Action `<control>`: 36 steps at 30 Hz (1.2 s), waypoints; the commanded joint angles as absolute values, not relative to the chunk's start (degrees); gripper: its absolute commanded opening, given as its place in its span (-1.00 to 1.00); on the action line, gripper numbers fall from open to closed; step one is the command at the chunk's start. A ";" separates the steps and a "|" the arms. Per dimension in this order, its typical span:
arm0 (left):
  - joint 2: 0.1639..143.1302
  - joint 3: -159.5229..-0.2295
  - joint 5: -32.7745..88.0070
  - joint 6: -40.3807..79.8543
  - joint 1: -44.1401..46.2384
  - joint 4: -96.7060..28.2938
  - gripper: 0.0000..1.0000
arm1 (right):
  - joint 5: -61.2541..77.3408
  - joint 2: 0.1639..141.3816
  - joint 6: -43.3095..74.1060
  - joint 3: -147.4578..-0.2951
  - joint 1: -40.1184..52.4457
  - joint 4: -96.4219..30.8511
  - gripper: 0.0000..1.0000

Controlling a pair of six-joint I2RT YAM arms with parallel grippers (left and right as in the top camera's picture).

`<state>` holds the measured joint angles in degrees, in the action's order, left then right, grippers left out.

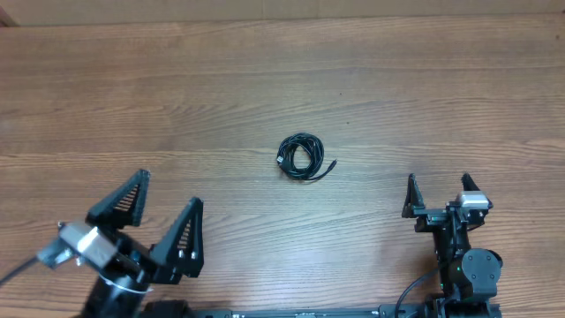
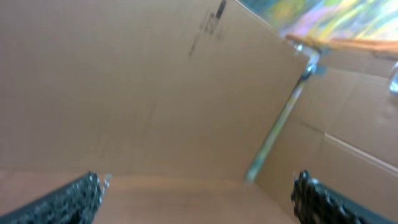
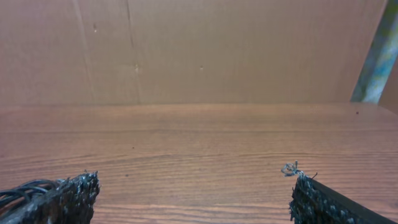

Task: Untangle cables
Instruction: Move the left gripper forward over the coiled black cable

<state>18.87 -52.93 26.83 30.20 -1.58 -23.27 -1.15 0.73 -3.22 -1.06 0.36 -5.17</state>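
Your table point(image 1: 265, 71) is the largest thing here: a flat wooden top with a long, streaky brown grain running side to side in the overhead view. Past the far side of the cables, plain matte cardboard point(image 3: 217, 50) stands upright along the table's edge, creased into panels. In the left wrist view a narrow gap runs slantwise between two of its panels.

Your left gripper point(image 1: 169, 188) sits nearer the base than the cables and well off to their left. Its two black triangular fingers point(image 2: 78, 199) have rough, nubbly inner faces. They stand spread wide with nothing between them. It is turned at a slant, angled towards the cables.

Your right gripper point(image 1: 438, 178) is nearer the base than the cables too, off to their right, and closer to them than the left one. Its black fingers point(image 3: 323, 202) have the same coarse faces. They also stand wide apart and empty, pointing straight away from the base.

The cables point(image 1: 303, 157) lie flat on the table near its middle, apart from both grippers. They are thin, glossy black cords wound into a small, loose, roughly round coil. The coil is slightly longer along a slant from its far left to its near right. A short end with a small plug sticks out at the near right, towards the right gripper.
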 commanded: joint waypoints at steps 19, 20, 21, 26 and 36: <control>63.61 -91.33 29.47 26.00 8.75 -77.54 1.00 | -1.87 0.19 -3.42 -0.58 0.25 -4.86 1.00; 64.99 -91.77 26.72 26.68 11.05 -78.30 1.00 | -1.85 0.19 -3.42 -0.58 0.25 -4.86 1.00; 66.32 -92.31 24.67 27.22 13.13 -78.94 1.00 | -1.87 0.19 -3.42 -0.58 0.25 -4.86 1.00; 76.53 -99.92 10.46 30.55 23.59 -82.72 1.00 | -1.85 0.19 -3.42 -0.58 0.25 -4.86 1.00; 90.19 -101.73 5.58 31.09 26.65 -81.62 0.99 | -1.85 0.19 -3.42 -0.58 0.25 -4.86 1.00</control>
